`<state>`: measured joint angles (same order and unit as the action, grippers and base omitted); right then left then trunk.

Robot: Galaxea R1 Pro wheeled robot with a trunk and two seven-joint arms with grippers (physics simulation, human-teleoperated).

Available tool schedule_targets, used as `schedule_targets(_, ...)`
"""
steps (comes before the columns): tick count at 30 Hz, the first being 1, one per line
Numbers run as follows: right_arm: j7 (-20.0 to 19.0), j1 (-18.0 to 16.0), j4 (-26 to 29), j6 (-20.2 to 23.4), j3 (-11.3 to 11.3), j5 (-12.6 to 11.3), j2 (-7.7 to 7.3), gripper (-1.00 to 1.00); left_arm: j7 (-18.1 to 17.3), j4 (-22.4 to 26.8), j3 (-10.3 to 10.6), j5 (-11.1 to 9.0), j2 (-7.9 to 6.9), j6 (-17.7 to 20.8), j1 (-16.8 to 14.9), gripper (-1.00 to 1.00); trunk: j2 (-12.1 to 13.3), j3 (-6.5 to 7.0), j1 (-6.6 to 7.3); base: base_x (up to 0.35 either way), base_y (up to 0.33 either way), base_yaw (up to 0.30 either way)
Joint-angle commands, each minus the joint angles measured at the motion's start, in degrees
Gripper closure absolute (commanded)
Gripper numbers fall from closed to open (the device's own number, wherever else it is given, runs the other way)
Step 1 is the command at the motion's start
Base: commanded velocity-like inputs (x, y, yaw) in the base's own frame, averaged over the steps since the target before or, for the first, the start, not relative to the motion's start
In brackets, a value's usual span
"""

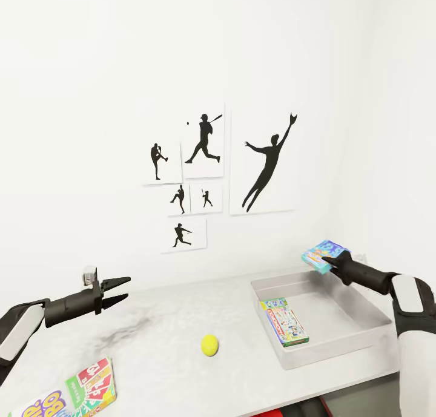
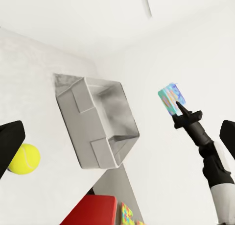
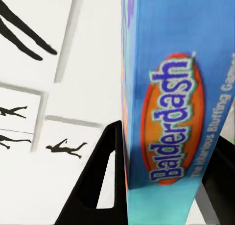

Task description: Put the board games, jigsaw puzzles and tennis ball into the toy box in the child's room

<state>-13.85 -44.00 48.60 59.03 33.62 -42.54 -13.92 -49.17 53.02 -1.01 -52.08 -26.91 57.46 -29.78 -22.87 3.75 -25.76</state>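
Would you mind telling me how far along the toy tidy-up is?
Done: one game lies in the toy box. In hand: the right gripper holds the blue Balderdash box above the bin's far edge. Left: the ball and the colourful toys at the table's near edge. The left gripper is open.

The picture's bottom edge cuts off two jigsaw puzzles [image 1: 92,384], [image 1: 39,405] on the table [image 1: 163,320].

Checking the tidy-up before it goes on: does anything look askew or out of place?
Nothing is spilled or damaged. The toy box holds one board game; the right hand holds the light blue game above its far edge. The tennis ball sits loose on the table.
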Motion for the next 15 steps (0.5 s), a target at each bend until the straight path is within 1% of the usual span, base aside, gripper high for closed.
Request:
schedule_targets(1,1.5,-0.9,-0.7,0.2,0.2,0.1,0.06,1.00,-0.2,0.0,0.0,0.1,0.00,0.2,0.0,-1.00,-0.1,-0.03,-0.02,0.000,0.000,0.000)
schedule_targets(3,9.0,-4.0,-3.3,0.1,0.2,0.1,0.21,1.00,-0.2,0.0,0.0,0.1,0.01,0.2,0.0,-1.00,-0.1,-0.03,-0.02,0.000,0.000,0.000)
schedule_targets(4,10.7,-4.7,-4.0,0.0,0.2,0.1,0.24,1.00,-0.2,0.0,0.0,0.1,0.01,0.2,0.0,-1.00,-0.1,-0.03,-0.02,0.000,0.000,0.000)
schedule_targets(6,16.5,-7.3,-7.0,-0.1,0.3,0.0,0.31,1.00,-0.2,0.0,0.0,0.1,0.01,0.2,0.0,-1.00,-0.1,-0.03,-0.02,0.000,0.000,0.000)
schedule_targets(7,17.6,-7.7,-7.6,-0.1,0.5,-0.1,0.32,1.00,-0.2,0.0,0.0,0.1,0.01,0.2,0.0,-1.00,-0.1,-0.03,-0.02,0.000,0.000,0.000)
schedule_targets(8,19.1,-8.2,-8.5,-0.3,1.2,-0.5,0.33,1.00,-0.2,0.0,0.0,0.1,0.01,0.2,0.0,-1.00,-0.1,-0.03,-0.02,0.000,0.000,0.000)
schedule_targets(9,19.6,-8.4,-8.8,-0.4,1.6,-0.8,0.34,1.00,-0.2,0.0,0.0,0.1,0.01,0.2,0.0,-1.00,-0.1,-0.03,-0.02,0.000,0.000,0.000)
schedule_targets(10,20.5,-8.7,-9.2,-0.5,2.6,-1.3,0.44,1.00,-0.2,0.0,0.0,0.1,0.01,0.2,0.0,-1.00,-0.1,-0.03,-0.02,0.000,0.000,0.000)
schedule_targets(12,21.4,-8.9,-9.7,-0.7,3.9,-1.8,0.48,1.00,-0.2,0.0,0.0,0.1,0.01,0.2,0.0,-1.00,-0.1,-0.03,-0.02,0.000,0.000,0.000)
schedule_targets(15,21.8,-9.0,-10.2,-0.7,4.6,-2.1,0.25,1.00,-0.2,0.0,0.0,0.1,0.01,0.2,0.0,-1.00,-0.1,-0.03,-0.02,0.000,0.000,0.000)
